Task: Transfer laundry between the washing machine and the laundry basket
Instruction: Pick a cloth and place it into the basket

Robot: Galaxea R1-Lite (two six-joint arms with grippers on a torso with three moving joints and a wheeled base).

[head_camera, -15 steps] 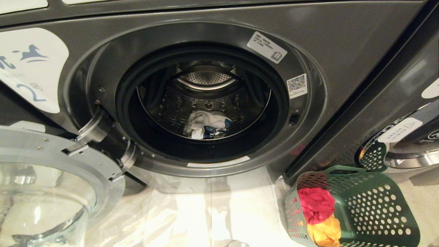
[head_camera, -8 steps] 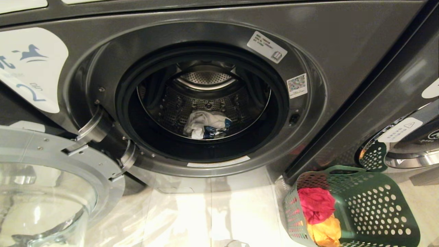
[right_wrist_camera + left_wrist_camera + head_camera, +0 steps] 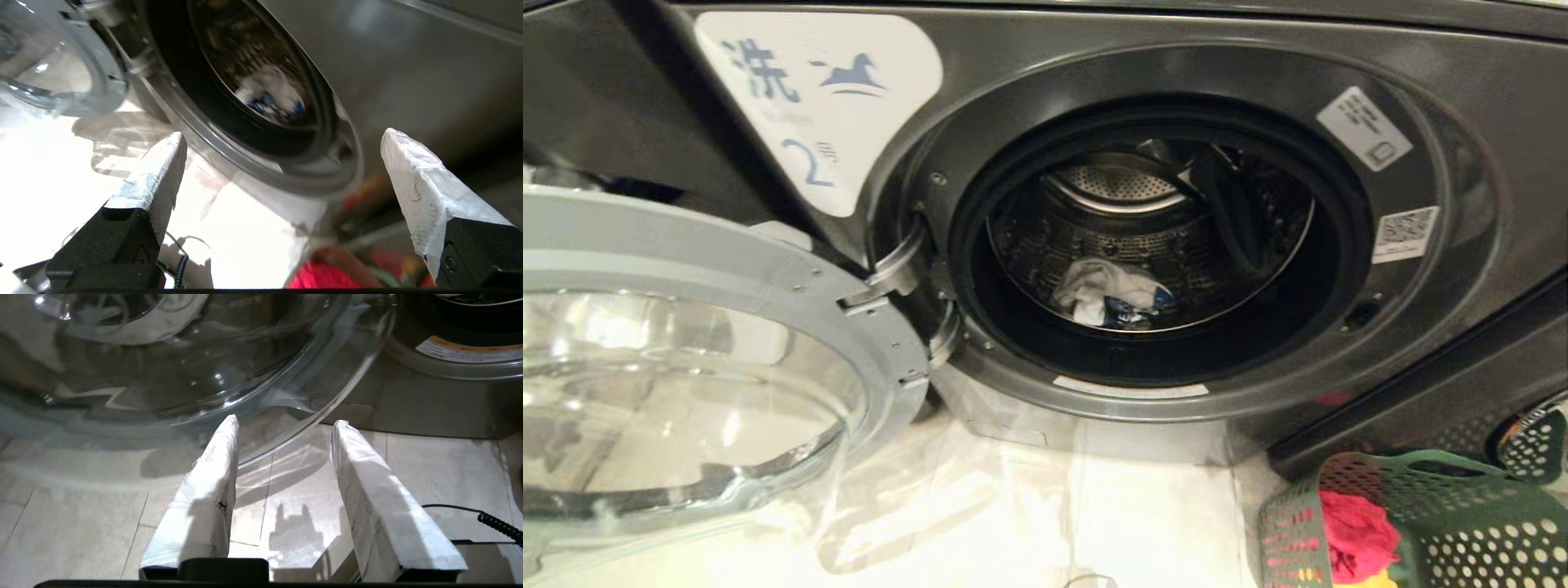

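Observation:
The washing machine (image 3: 1462,90), dark grey with a white horse label numbered 2 (image 3: 817,106), stands with its round door swung open. A white garment with blue print (image 3: 1107,287) lies low in the drum. The green laundry basket (image 3: 1462,523) sits on the floor at lower right, holding a red garment (image 3: 1356,535) with a sliver of yellow (image 3: 1364,581) under it. My right gripper (image 3: 284,134) hangs open and empty above the basket's red garment (image 3: 322,279), facing the drum and the white garment (image 3: 271,87). My left gripper (image 3: 286,421) hangs open and empty over the floor tiles. Neither gripper shows in the head view.
The open glass door (image 3: 686,392) juts out at the left, close above my left gripper, where its bowl (image 3: 163,375) fills the view. A neighbouring machine's door rim (image 3: 1535,433) shows at the far right. A coiled black cable (image 3: 498,524) lies on the pale tiles.
The whole head view has shifted: the drum opening now sits further right, the door fills more of the left, and the basket is cut off at the corner. The laundry itself has not moved.

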